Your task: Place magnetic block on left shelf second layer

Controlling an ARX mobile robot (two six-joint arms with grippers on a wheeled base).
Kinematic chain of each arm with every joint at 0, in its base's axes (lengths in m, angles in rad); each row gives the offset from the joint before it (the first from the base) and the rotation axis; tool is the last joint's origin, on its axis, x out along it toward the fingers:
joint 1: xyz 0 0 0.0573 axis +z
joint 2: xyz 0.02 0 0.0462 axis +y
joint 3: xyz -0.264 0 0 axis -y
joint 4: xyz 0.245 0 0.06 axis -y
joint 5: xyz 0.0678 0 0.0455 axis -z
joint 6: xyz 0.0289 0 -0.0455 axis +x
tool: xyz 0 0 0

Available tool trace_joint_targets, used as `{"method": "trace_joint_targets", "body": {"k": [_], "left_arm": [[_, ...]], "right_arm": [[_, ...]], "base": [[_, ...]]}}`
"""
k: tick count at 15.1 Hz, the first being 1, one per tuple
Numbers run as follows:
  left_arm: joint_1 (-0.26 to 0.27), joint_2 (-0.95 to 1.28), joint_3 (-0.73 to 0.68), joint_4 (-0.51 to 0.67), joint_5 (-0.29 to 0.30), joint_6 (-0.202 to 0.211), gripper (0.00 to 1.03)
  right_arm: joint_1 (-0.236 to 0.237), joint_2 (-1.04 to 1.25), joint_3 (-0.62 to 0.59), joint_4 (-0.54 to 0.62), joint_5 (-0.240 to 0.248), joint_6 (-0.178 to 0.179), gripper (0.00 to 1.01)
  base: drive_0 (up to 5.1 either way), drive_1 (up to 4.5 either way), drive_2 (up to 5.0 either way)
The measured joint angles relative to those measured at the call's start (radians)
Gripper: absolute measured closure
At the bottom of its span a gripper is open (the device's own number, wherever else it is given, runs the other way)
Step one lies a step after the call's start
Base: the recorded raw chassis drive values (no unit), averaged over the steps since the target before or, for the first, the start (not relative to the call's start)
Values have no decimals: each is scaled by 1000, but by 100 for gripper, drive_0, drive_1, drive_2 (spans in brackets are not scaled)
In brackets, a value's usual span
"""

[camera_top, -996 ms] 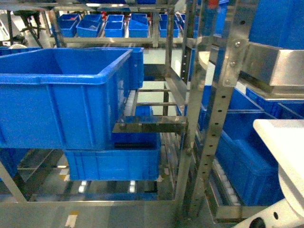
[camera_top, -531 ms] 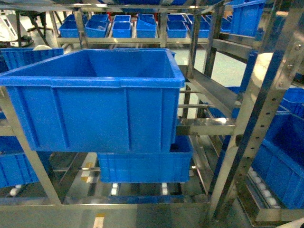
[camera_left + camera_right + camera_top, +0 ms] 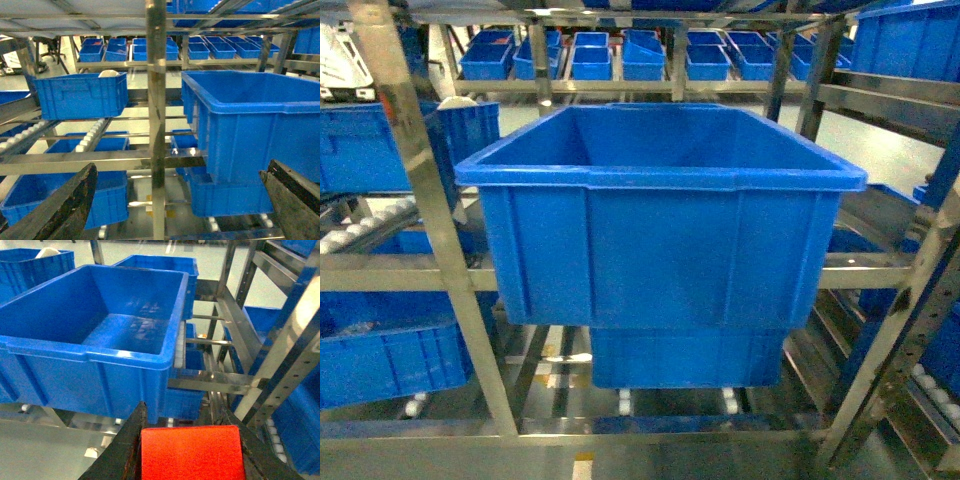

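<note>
The magnetic block (image 3: 192,452), a bright red cube, fills the bottom of the right wrist view, with my right gripper (image 3: 186,420) shut on it between two dark fingers. Ahead of it and to the left stands the large deep blue bin (image 3: 100,330), open and with nothing inside, on the steel rails of the left shelf second layer (image 3: 210,382). In the head view this bin (image 3: 660,250) sits in the middle on its rack level (image 3: 390,272); neither gripper shows there. My left gripper (image 3: 182,165) is open and holds nothing, with the bin (image 3: 250,130) ahead on its right.
A steel upright (image 3: 156,125) stands straight ahead of the left gripper. More uprights (image 3: 430,220) (image 3: 910,330) flank the big bin. A lower blue bin (image 3: 685,355) sits beneath it, a smaller bin (image 3: 380,145) to the left, and a row of small bins (image 3: 590,60) behind.
The head view has swung, so the large bin has shifted from the left side to the middle. The white robot part at the lower right has left the view.
</note>
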Motion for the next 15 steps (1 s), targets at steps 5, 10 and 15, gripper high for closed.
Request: {"method": "trace_joint_targets", "body": {"k": [5,10,15], "left_arm": [[0,0,0,0,0,0,5],[0,0,0,-2,-1,0,5],[0,0,0,-1,0,0,5]], "right_arm": [[0,0,0,2,0,0,68],[0,-6,-2,0,0,-3,68],[0,-1,-2,2,0,-3,68]], "base": [[-466,227,227],[9,268,-251],[3,435,-430]]}}
